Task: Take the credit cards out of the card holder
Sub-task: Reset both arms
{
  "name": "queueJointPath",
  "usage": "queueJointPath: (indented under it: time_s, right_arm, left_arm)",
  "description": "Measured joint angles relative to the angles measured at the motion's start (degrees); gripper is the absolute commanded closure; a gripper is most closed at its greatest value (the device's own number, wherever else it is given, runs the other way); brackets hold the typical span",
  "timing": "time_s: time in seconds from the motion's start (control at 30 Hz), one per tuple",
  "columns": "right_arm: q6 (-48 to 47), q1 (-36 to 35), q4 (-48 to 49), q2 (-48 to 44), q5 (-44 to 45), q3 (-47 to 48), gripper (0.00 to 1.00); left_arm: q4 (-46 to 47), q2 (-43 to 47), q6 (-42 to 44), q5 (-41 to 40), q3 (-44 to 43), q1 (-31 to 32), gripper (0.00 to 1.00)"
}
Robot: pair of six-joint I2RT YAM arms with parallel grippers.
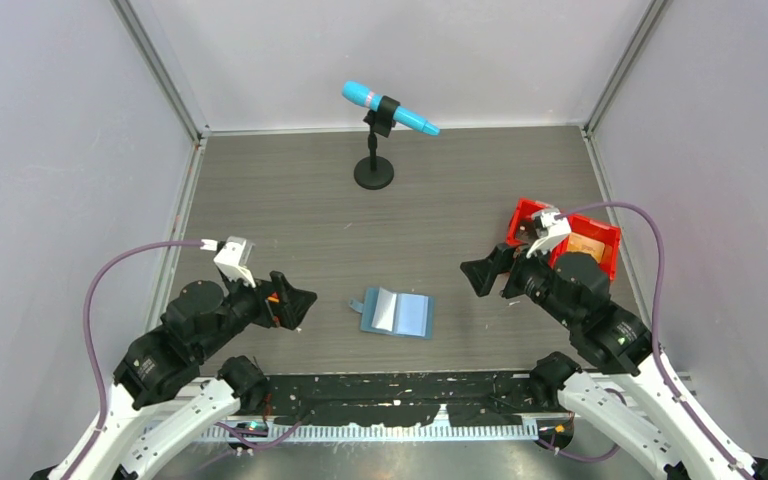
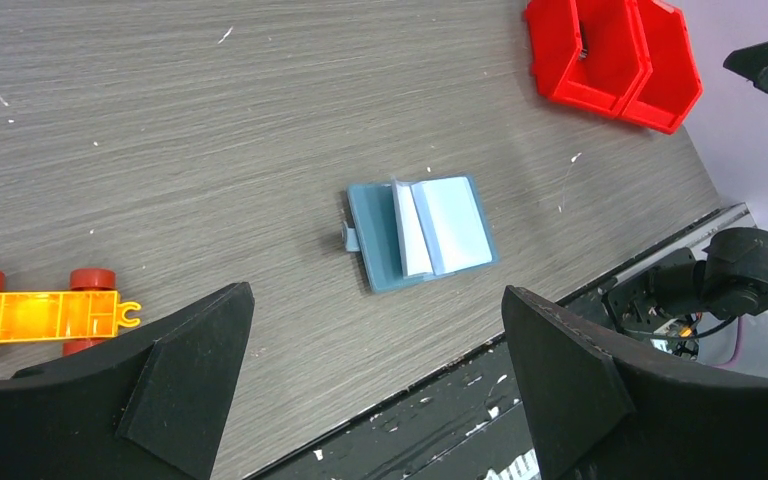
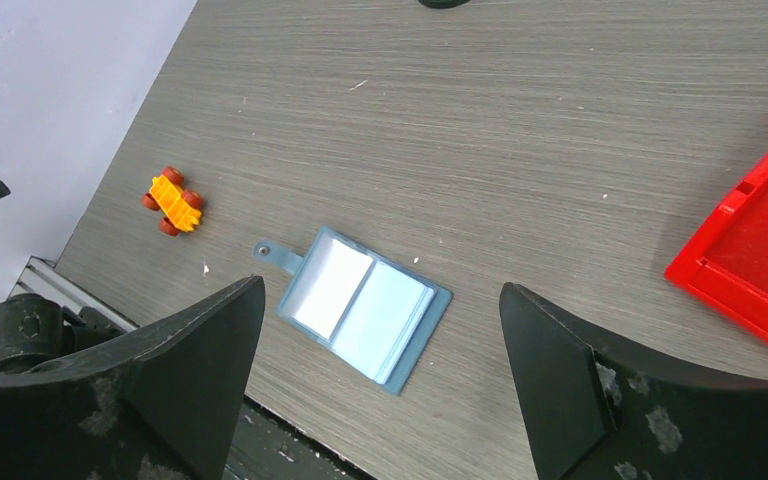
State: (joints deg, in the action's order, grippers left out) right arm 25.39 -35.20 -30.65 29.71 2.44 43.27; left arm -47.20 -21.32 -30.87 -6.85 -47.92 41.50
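The card holder (image 1: 397, 313) is a teal-blue wallet lying open and flat on the table, pale blue pockets up. It also shows in the left wrist view (image 2: 420, 232) and the right wrist view (image 3: 365, 305). No card shows clearly in its pockets. A flat orange-gold credit card (image 1: 588, 247) lies in the red bin's right compartment, partly hidden by my right arm. My left gripper (image 1: 300, 300) (image 2: 376, 290) is open and empty, left of the holder. My right gripper (image 1: 474, 275) (image 3: 382, 287) is open and empty, right of the holder and above it.
A red two-compartment bin (image 1: 600, 232) (image 2: 610, 60) (image 3: 760, 270) stands at the right. A small orange toy car with red wheels (image 2: 35, 315) (image 3: 173, 200) sits left of the holder. A blue microphone on a black stand (image 1: 375, 130) is at the back. The table's front edge is just below the holder.
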Motion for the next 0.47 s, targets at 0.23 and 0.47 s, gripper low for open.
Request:
queueJointPath:
  time_s: [0.23,0.47]
  right_arm:
    - [-0.15,0.0,0.28,-1.18,-0.26,-0.15,0.05]
    - [-0.2,0.0,0.37,-1.6,-0.15,-0.15,0.05]
  left_arm:
    - [0.04,0.04,-0.24,-0.2,0.28,0.0,0.01]
    - [0.02,0.13,-0.2,-0.28,0.59,0.0,0.01]
